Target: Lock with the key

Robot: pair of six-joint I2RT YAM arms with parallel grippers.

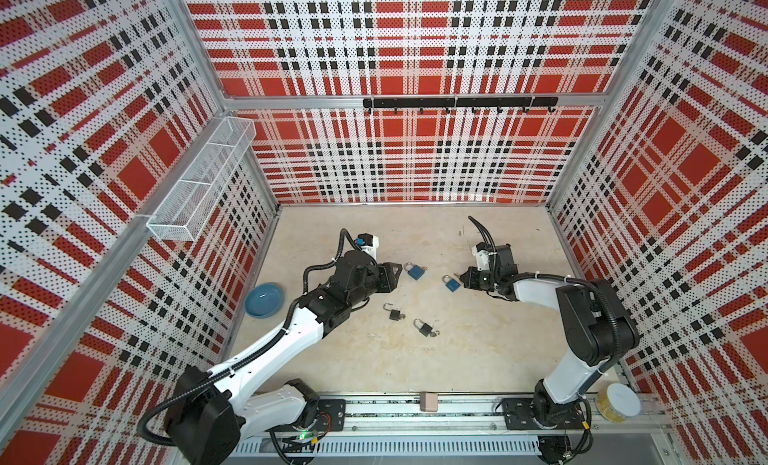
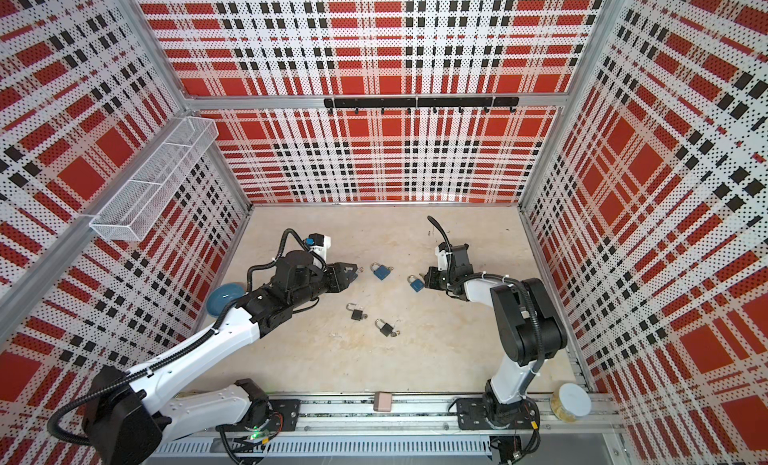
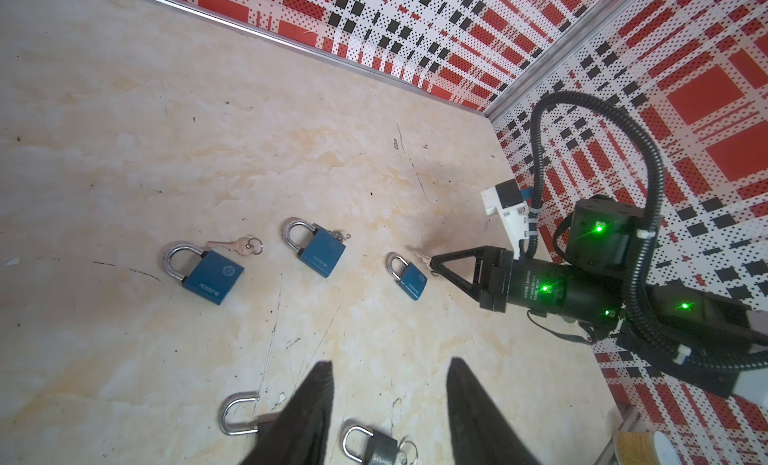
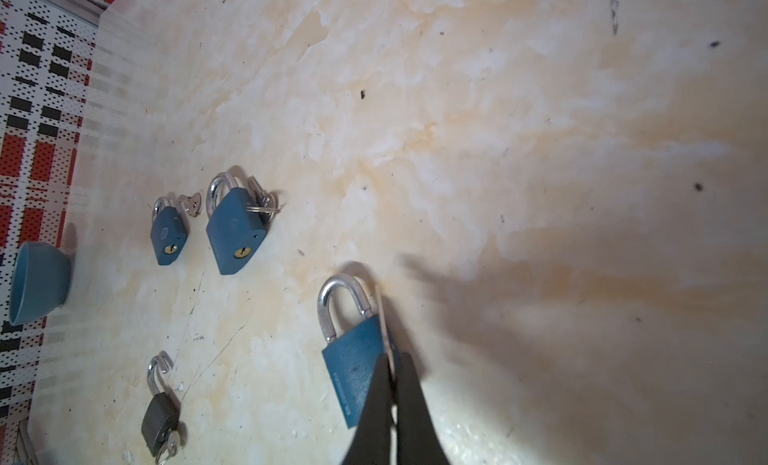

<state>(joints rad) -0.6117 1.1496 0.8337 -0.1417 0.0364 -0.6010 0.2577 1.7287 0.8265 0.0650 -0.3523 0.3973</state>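
Okay, my right gripper (image 4: pixel 394 359) is pinched tight on the key (image 3: pixel 420 255), gripped at the head so the bare blade sticks out past the fingertips, which is what feeding a keyway needs. The nearest blue padlock (image 4: pixel 353 367) lies flat near the middle of the surface, a bit toward the right edge, and its shackle looks seated. The blade runs along the padlock's side and points toward the shackle end; I can't tell whether it touches. It isn't lined up with a keyhole. Going by the brass keyholes on the second blue padlock (image 4: pixel 237 230) and the third blue padlock (image 4: pixel 168 234), the hole sits on the end opposite the shackle, so I judge I must come round to that end. My left gripper (image 3: pixel 390 363) hovers left of centre, half spread, with nothing between the fingers, probably ready to pin a lock body while I turn. The three blue padlocks lie in a row running toward the left edge, and a loose key (image 3: pixel 235 246) lies just beside the third. Nearer the front edge sit the open black padlock (image 1: pixel 393 314), its shackle popped, and the other black padlock (image 1: pixel 424 329). The blue bowl (image 1: pixel 264 300) is by the left edge, well apart. By my judgement, insertion has not begun.
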